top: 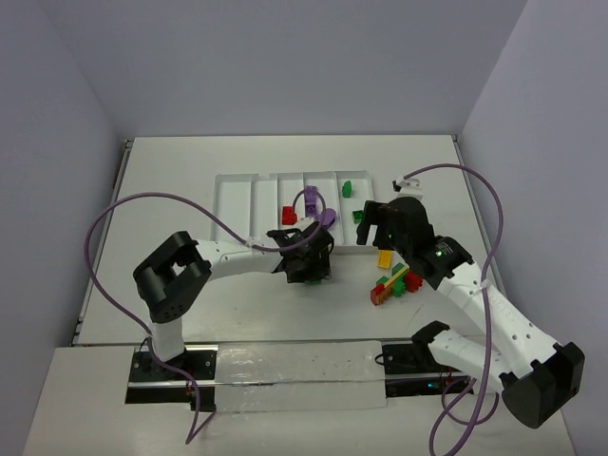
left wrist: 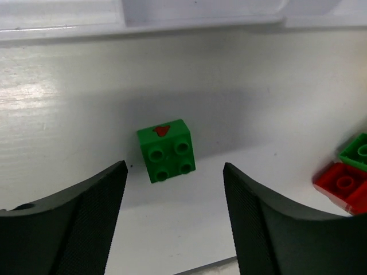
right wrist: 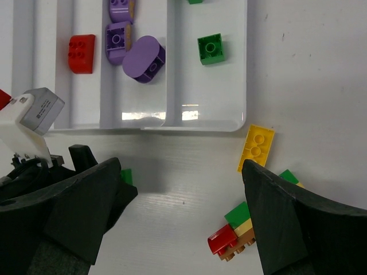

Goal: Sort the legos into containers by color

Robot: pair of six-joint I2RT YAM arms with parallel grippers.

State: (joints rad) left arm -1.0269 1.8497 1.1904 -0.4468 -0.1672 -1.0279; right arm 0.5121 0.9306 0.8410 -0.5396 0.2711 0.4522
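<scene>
- We are looking down the left gripper (left wrist: 174,183). Its jaws are standing apart with the green brick (left wrist: 167,151) sitting between them, a gap showing on both sides, so nothing is being held.
- That green brick is resting studs-up on the table (left wrist: 69,103), just short of the near wall of the tray (left wrist: 57,23). It is lying outside every compartment, so by our reading it is not yet sorted.
- We are judging that the fingers are straddling it so a squeeze meets two flat sides. It is sitting slightly twisted to the jaws, though, and could turn as they close.
- On the other side, the right gripper (right wrist: 180,172) is hovering wide open and empty above the table, near the tray's near right corner.
- We are guessing it is waiting there because the loose pile is lying right below. A yellow brick (right wrist: 256,148) is sitting just outside the tray wall, and a stuck-together clump (right wrist: 234,232) of red, green and tan pieces is lying nearer the arms.
- Inside the tray the colours are already lying apart: a red brick (right wrist: 81,46) in one lane, purple bricks (right wrist: 143,59) in the next, and a second green brick (right wrist: 210,48) in the end lane on the right.
- So we are expecting that end lane to be where the left arm's green one belongs.
</scene>
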